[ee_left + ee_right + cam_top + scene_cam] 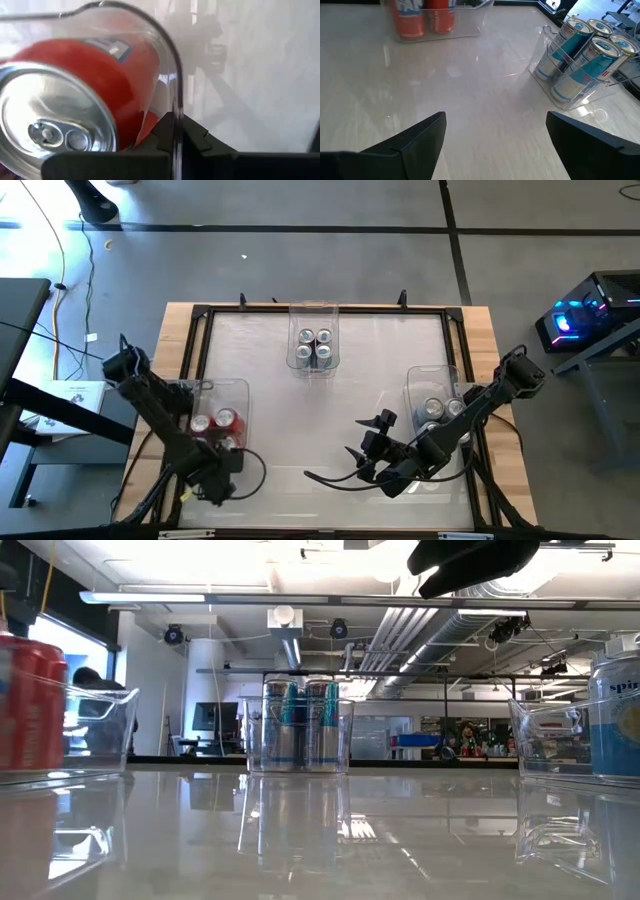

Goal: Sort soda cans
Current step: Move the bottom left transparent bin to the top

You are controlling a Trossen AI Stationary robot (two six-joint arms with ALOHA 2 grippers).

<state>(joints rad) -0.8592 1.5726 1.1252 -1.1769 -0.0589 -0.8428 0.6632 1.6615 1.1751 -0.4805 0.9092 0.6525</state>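
Red soda cans stand in a clear bin at the table's left. My left gripper points down at that bin's near end and is shut; one red can stands just inside the wall beside it. Silver-and-blue cans stand in a second clear bin at the far middle. Silver cans stand in a third bin at the right. My right gripper hangs open above the bare tabletop near the front, right of centre, with nothing between its fingers. My left gripper has the left bin's clear wall between its two fingers, pinched at the rim from above with the fingers pointing down. The wall's edge runs down into the seam between the fingertips. The bin rests on the table with its cans upright.
A raised dark frame runs around the white tabletop. Bare table lies between the three bins. My right arm reaches across the right bin. A dark part of an arm hangs at the top of the low view.
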